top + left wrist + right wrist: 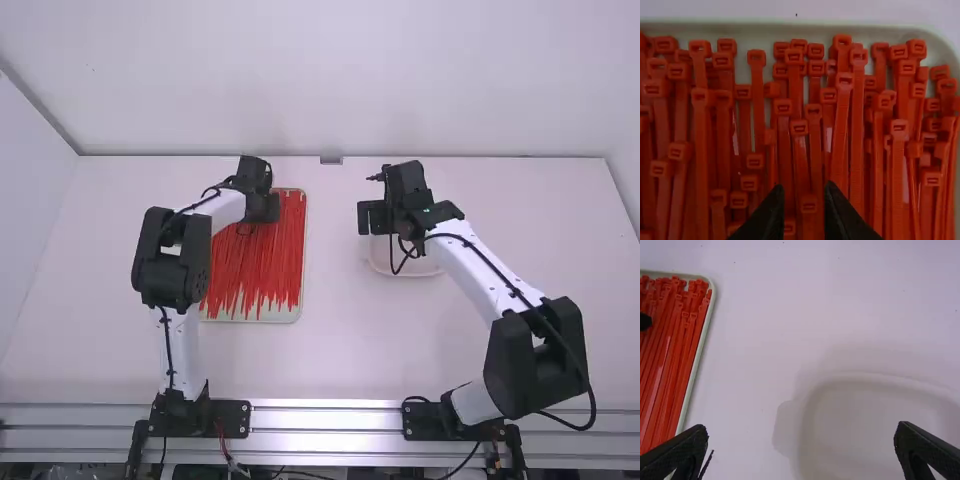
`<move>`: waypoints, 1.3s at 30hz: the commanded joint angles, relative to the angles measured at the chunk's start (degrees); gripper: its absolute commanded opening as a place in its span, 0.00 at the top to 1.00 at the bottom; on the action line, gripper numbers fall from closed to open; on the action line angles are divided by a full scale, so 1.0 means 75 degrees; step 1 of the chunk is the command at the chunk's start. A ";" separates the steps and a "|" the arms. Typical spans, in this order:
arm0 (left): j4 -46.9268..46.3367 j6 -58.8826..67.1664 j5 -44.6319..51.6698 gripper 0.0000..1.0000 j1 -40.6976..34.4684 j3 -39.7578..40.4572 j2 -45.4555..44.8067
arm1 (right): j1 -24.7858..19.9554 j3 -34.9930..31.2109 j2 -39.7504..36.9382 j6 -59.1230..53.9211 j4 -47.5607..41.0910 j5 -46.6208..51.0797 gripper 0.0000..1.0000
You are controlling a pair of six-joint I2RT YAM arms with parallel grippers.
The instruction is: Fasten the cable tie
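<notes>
— What is lying closest to us on the desk (350,340)?

— The shallow tray (297,316). It is sitting left of the middle, in front of the left arm. The orange cable ties (262,270) are lying in it, packed lengthwise. Their loose tails are pointing our way and their square heads are bunching at the far end.

— And over on the right?

— A white tub (875,390) is sitting on the desk a bit farther back, well apart from the tray.

— What is the left arm doing?

— It is bending over the far end of the tray. The left fingers (803,185) are pointing down, with their tips sitting in among the ties just short of the heads. They are standing only a little apart, and a tie or two are running through the gap. I am not seeing anything lifted, and I cannot tell whether they are pinching any tie.

— The other arm?

— It is stretching forward over the tub. The right fingers (801,426) are hovering above the tub's far side, spreading wide and holding nothing.

— Anything beyond that?

— A small grey piece (331,158) is sitting at the desk's far edge, between the two arms.
</notes>
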 commanded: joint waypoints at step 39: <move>0.0332 -0.0020 0.0090 0.95 0.0029 -0.0318 0.0082 | -0.0012 0.0221 0.0076 0.0032 0.0213 -0.0006 0.01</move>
